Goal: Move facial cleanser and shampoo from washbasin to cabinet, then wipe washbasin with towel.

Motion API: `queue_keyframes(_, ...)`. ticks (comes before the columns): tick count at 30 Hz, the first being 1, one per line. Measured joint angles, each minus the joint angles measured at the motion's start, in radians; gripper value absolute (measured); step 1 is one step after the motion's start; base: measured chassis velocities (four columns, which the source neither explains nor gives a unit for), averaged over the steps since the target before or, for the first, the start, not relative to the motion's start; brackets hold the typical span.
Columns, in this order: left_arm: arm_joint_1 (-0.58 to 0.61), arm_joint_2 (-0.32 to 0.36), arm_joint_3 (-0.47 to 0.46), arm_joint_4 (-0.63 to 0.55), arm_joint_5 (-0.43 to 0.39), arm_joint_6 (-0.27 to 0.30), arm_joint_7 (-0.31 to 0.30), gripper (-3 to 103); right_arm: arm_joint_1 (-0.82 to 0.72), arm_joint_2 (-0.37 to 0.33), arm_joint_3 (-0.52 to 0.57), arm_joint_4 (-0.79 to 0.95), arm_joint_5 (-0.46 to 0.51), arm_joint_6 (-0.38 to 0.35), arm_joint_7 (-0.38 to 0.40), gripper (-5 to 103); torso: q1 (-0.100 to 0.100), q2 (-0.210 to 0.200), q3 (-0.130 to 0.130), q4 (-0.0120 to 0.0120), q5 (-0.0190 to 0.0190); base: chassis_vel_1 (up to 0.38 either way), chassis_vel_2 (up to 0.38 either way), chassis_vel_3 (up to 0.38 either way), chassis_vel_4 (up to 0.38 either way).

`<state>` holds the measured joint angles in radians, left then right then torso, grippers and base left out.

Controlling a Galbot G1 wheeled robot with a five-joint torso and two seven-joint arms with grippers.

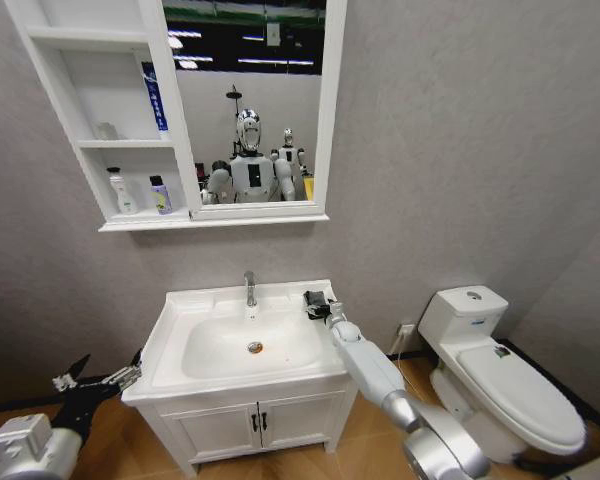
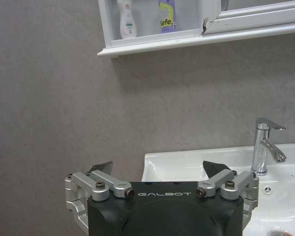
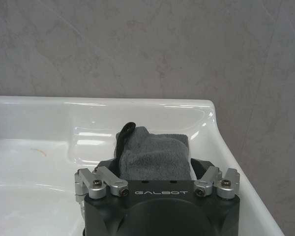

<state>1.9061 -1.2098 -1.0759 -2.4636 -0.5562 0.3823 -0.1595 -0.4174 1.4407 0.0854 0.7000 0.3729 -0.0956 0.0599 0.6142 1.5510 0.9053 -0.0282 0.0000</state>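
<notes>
Up on the wall we see the cabinet [image 1: 130, 215], two bottles [image 1: 140, 192] on its lowest open shelf. Below it, the washbasin [image 1: 180, 300] carries the towel [image 3: 155, 155] on its back right corner, and our right gripper [image 1: 320, 305] sits around the cloth, jaws straddling it. Our left gripper [image 2: 160, 172] hangs released beside the basin's left edge.

The towel [image 1: 316, 303] lies on the washbasin [image 1: 180, 325] rim; two bottles, apparently, stand on the cabinet [image 1: 145, 221] shelf.
</notes>
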Motion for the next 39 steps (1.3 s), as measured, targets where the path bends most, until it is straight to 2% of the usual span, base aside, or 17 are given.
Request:
queue_keyframes(2,0.0,0.0,0.0,0.0,0.0,0.0,0.0,100,0.001,-0.001,0.002,0.0,-0.003,-0.017,0.004,74,0.0,0.0,0.0,-0.0001,0.0,0.0,0.0,0.0,0.0)
queue_keyframes(3,0.0,0.0,0.0,0.0,0.0,0.0,0.0,100,0.001,-0.001,0.002,0.0,-0.003,-0.017,0.004,74,0.0,0.0,0.0,-0.0001,0.0,0.0,0.0,0.0,0.0)
queue_keyframes(5,0.0,0.0,0.0,0.0,0.0,0.0,0.0,100,0.0,-0.005,0.003,0.006,-0.003,-0.028,0.005,63,0.0,0.0,0.0,-0.0001,0.0,0.0,0.0,0.0,0.0)
queue_keyframes(8,0.0,0.0,0.0,0.0,0.0,0.0,0.0,100,-0.001,-0.008,0.001,0.011,-0.003,-0.033,0.005,58,0.0,0.0,0.0,-0.0001,0.0,0.0,0.0,0.0,0.0)
queue_keyframes(9,0.0,0.0,0.0,0.0,0.0,0.0,0.0,100,-0.003,-0.01,0.0,0.014,-0.002,-0.036,0.005,47,0.0,0.0,0.0,-0.0001,0.0,0.0,0.0,0.0,0.0)
queue_keyframes(12,0.0,0.0,0.0,0.0,0.0,0.0,0.0,100,-0.005,-0.009,0.0,0.017,-0.003,-0.042,0.005,42,0.0,0.0,0.0,-0.0002,0.0,0.0,0.0,0.0,0.0)
queue_keyframes(16,0.0,0.0,0.0,0.0,0.0,0.0,0.0,100,-0.004,0.0,0.001,0.019,-0.003,-0.049,0.005,20,0.0,0.0,0.0,-0.0003,-0.0001,0.0,0.0,0.0,0.0)
queue_keyframes(19,0.0,0.0,0.0,0.0,0.0,0.0,0.0,100,-0.004,0.004,0.002,0.02,-0.004,-0.052,0.004,15,0.0,0.0,0.0,-0.0003,-0.0001,0.0,0.0,0.0,0.0)
queue_keyframes(20,0.0,0.0,0.0,0.0,0.0,0.0,0.0,100,-0.004,0.005,0.002,0.022,-0.004,-0.054,0.002,5,0.0,0.0,0.0,-0.0003,0.0,0.0,0.0,0.0,0.0)
queue_keyframes(31,0.0,0.0,0.0,0.0,0.0,0.0,0.0,100,0.013,0.018,-0.005,0.012,0.01,-0.053,-0.016,3,0.0,0.0,0.0,-0.0005,0.0,0.0,0.0,0.0,0.0)
queue_keyframes(34,0.0,0.0,0.0,0.0,0.0,0.0,0.0,100,0.046,0.04,-0.016,-0.023,0.017,-0.028,-0.035,3,0.0,0.0,0.0,-0.0003,0.0001,0.0,0.0,0.0,0.0)
queue_keyframes(37,0.0,0.0,0.0,0.0,0.0,0.0,0.0,100,0.114,0.093,-0.034,-0.116,0.01,0.015,-0.067,3,0.0,0.0,0.0,-0.0002,-0.0001,0.0,0.0,0.0,0.0)
queue_keyframes(39,0.0,0.0,0.0,0.0,0.0,0.0,0.0,100,0.124,0.107,-0.038,-0.124,0.01,0.016,-0.069,3,0.0,0.0,0.0,-0.0001,-0.0001,0.0,0.0,0.0,0.0)
